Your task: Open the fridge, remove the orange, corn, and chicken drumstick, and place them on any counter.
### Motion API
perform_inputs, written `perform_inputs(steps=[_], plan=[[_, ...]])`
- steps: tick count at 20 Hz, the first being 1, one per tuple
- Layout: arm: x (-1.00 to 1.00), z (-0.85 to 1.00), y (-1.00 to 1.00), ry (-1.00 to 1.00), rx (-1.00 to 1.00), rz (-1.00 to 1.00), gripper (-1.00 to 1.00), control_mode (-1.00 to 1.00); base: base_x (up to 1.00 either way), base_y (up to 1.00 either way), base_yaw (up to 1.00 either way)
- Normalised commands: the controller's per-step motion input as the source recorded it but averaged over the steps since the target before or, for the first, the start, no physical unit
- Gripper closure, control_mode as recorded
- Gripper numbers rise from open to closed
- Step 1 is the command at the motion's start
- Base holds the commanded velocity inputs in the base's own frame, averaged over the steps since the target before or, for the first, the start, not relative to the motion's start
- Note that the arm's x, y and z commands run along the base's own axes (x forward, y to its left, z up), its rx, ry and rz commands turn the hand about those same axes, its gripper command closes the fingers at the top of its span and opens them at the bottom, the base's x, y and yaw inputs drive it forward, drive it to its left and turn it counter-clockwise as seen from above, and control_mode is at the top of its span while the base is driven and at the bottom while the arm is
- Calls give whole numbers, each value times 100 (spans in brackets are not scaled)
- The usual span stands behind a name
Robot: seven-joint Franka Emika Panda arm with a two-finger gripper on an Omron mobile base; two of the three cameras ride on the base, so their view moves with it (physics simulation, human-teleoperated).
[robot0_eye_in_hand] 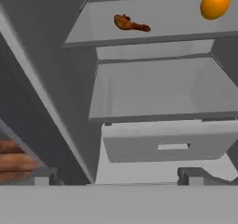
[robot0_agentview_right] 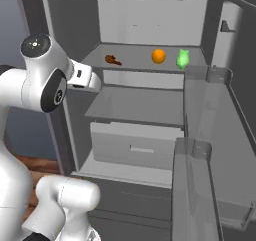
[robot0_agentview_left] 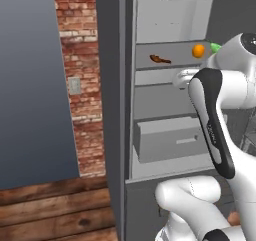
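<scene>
Three items on upper shelf: reddish-brown drumstick [robot0_agentview_right: 113,60], orange [robot0_agentview_right: 158,56], green corn [robot0_agentview_right: 183,59].

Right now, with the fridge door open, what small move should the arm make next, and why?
Probably raise the open claw toward the upper shelf. The chicken drumstick lies nearest on its left, the orange to its right and the corn beyond, while the claw points lower, at the drawer.

Shelf [robot0_agentview_right: 135,65]: drumstick [robot0_agentview_right: 113,60], orange [robot0_agentview_right: 158,56], corn [robot0_agentview_right: 183,59]
</scene>
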Motion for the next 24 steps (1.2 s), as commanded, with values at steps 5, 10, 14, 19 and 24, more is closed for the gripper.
perform_inputs(steps=[5, 10, 14, 19, 24], plan=[[0, 0, 0, 0, 0, 0, -100, 100, 66, 0, 0], [0, 0, 0, 0, 0, 0, -100, 100, 58, 0, 0], [10, 0, 0, 0, 0, 2, -100, -100, 28, 0, 2], [44, 1, 0, 0, 1, 10, -100, -100, 0, 0, 0], [37, 21, 0, 0, 0, 10, -100, -100, 0, 0, 0]])
